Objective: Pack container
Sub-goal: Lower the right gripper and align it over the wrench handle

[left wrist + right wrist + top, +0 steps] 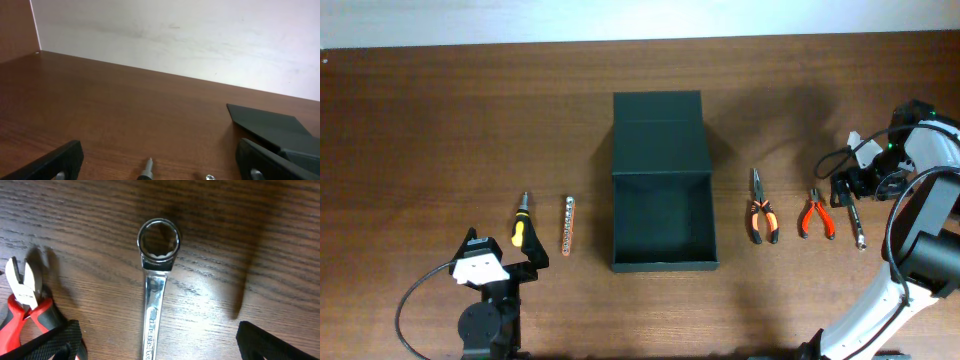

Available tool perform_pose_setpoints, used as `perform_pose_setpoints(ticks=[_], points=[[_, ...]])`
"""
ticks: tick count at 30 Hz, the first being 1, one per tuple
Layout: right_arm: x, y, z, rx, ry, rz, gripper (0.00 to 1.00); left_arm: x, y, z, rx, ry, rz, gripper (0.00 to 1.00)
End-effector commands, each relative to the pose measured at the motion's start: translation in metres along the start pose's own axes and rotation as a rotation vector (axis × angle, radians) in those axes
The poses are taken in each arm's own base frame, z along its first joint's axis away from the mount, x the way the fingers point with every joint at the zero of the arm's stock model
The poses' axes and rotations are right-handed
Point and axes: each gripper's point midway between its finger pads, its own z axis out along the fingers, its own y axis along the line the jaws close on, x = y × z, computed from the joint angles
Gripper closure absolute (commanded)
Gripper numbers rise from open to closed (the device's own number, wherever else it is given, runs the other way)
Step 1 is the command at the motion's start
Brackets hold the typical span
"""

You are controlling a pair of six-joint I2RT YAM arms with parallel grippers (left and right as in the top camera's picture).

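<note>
L hand (pixel 159 162) wide open, empty; screwdriver (pixel 520 222) & bit strip (pixel 567 225) just ahead, container (pixel 663 215) w/ lid (pixel 658 125) open off to its right. R hand (pixel 159 341) open over wrench (pixel 155 280); red cutters (pixel 22 305) on its left.

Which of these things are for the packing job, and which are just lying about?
For the job: container; likely to go in it: screwdriver, bit strip, long-nose pliers, red cutters, wrench.
Lying about: nothing that I can see.
</note>
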Motion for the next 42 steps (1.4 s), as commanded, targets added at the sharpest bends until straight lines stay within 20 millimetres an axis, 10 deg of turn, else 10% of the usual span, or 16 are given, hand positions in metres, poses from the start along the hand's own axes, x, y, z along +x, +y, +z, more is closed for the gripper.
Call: perform_pose_setpoints(ticks=[1,42], points=[[0.0,-0.005,0.002,0.01,0.007,0.016,0.01,0.0,0.001,0.0,-0.001,-0.004,-0.005,0.01],[0.01,0.002,0.016,-0.008,0.039,0.106,0.01,0.0,0.001,0.0,-0.001,-0.004,-0.005,0.01]])
